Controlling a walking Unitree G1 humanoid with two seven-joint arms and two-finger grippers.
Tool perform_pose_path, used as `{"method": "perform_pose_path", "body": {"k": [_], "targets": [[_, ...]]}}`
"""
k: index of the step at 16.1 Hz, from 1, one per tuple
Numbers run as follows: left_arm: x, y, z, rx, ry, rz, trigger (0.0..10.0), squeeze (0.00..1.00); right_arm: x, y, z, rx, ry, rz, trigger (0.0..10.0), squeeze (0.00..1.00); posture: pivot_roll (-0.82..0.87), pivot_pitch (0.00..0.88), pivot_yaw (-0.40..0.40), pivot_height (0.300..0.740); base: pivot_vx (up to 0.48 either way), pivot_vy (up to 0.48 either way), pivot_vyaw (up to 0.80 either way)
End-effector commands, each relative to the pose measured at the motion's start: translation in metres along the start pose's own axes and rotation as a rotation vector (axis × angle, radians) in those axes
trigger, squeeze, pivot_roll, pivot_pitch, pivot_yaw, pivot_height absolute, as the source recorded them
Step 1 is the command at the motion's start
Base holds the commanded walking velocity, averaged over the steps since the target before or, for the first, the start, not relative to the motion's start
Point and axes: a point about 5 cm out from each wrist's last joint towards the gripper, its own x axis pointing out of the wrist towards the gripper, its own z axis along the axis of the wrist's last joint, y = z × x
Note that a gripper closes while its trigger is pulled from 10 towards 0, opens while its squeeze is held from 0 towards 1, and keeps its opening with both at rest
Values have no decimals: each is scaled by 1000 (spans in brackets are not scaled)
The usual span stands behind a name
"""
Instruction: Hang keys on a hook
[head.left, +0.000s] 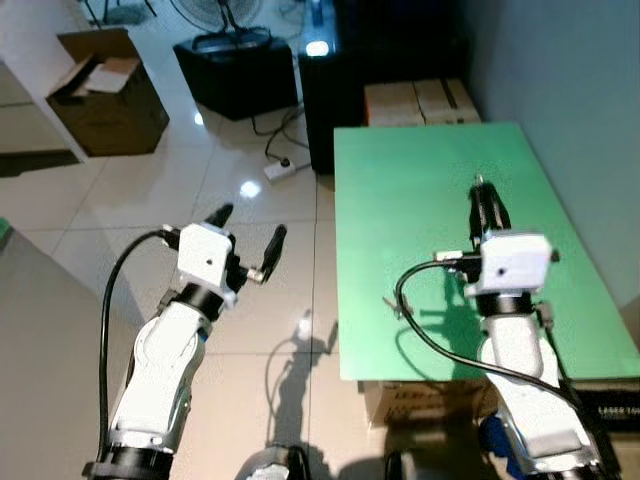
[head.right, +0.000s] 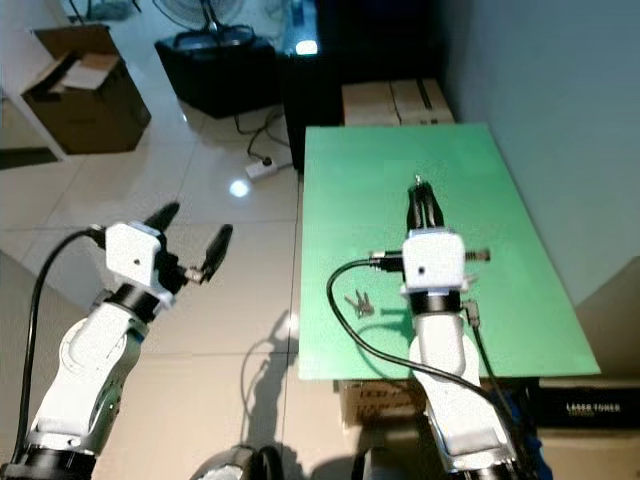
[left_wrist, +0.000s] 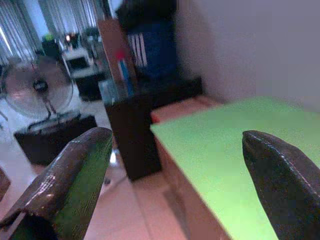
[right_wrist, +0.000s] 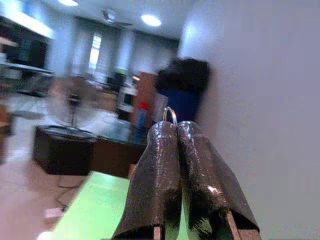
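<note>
Green table, near edge: small grey cluster, likely the keys, flat on the top beside the black cable. They lie to the left of the right wrist and behind its fingertips.

Right gripper is further along, over mid-table and pointing away. Its fingers are clenched together, a thin metal loop pinched at the tips. Cannot tell what the loop belongs to.

Left gripper is over the floor, off the table's left side, fingers spread, nothing between. Right arm nearer the keys; reaching them likely means drawing back.
</note>
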Motion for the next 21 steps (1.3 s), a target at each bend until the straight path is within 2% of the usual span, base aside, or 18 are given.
{"method": "perform_pose_path", "body": {"k": [1, 2, 3, 5, 6, 8, 11, 13, 15, 16, 17, 19, 21], "targets": [[-1, 0, 2, -5, -17, 8, 10000, 0, -2, 2, 3, 23, -5, 40, 10000, 0, -130, 49, 88, 740, 0, 0, 800], [8, -2, 3, -18, -36, 29, 10000, 0, -1, 0, 4, -6, -7, 77, 10000, 0, -148, 32, 87, 740, 0, 0, 800], [10, -3, 3, -19, -38, 30, 10000, 0, -1, 0, 3, 2, 3, 87, 10000, 0, -148, 32, 87, 740, 0, 0, 800], [17, -7, 2, -9, -15, -5, 10000, 0, -1, 2, -9, 9, 121, 173, 10000, 0, -164, 15, 88, 740, 0, 0, 800], [19, -6, -1, -1, 8, 0, 10000, 0, -3, 4, -16, 67, 187, 190, 10000, 0, -168, 13, 89, 740, 0, 0, 800], [22, -8, -4, 35, 23, -22, 10000, 0, -5, -3, -25, 100, 253, 157, 10000, 0, -169, 9, 90, 740, 0, 0, 800], [24, -8, -9, 44, 87, -8, 10000, 0, -6, -8, -29, 96, 273, 140, 10000, 0, -165, 20, 89, 740, 0, 0, 800], [21, -5, -16, 8, 157, 50, 10000, 0, -12, -8, -33, 82, 316, 140, 10000, 0, -161, 26, 83, 740, 0, 0, 800], [7, 1, -34, -56, 247, 197, 10000, 0, -17, -4, -36, 104, 331, 138, 10000, 0, -148, 43, 50, 740, 0, 0, 800], [1, 1, -39, -51, 262, 246, 10000, 0, -16, -3, -37, 132, 330, 122, 10000, 0, -141, 49, 39, 740, 0, 0, 800], [-4, -1, -40, -22, 255, 253, 10000, 0, -15, -4, -38, 149, 335, 107, 10000, 0, -135, 51, 30, 740, 0, 0, 800], [-7, -6, -36, 12, 257, 201, 10000, 0, -15, -4, -41, 149, 345, 111, 10000, 0, -117, 62, 17, 740, 0, 0, 800], [-5, -4, -30, 54, 254, 174, 10000, 0, -19, 1, -46, 156, 378, 124, 10000, 0, -112, 69, 20, 740, 0, 0, 800]]}}
